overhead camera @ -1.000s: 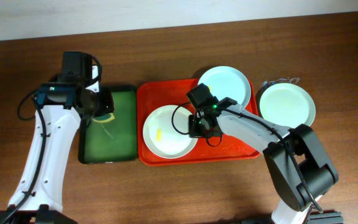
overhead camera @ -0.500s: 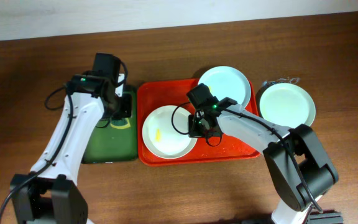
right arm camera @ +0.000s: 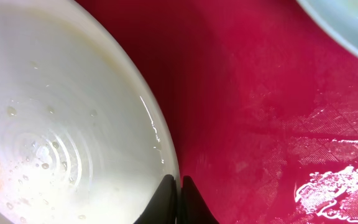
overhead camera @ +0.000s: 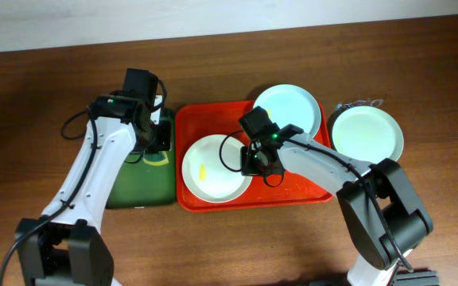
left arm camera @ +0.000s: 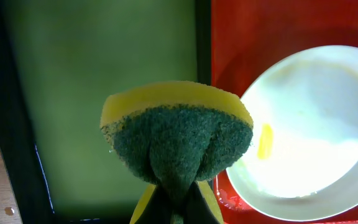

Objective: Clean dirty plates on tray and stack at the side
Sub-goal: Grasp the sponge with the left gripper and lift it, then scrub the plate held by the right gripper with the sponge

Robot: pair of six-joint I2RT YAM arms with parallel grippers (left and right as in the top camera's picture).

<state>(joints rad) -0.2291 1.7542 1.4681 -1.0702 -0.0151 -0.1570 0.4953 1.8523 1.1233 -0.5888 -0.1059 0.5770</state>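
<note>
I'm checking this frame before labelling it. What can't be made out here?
Fingers of the left gripper: hidden by its wrist overhead, by the sponge in the left wrist view.
What lies under the side plate: overhead, the plate covers it.
Any smear on the far plate: too small overhead; cut off by the right wrist view's corner.
The smeared plate: mostly cut off in the right wrist view.

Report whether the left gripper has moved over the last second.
Yes. The left gripper has swung across the green tray toward the red tray, now at their shared edge.
</note>
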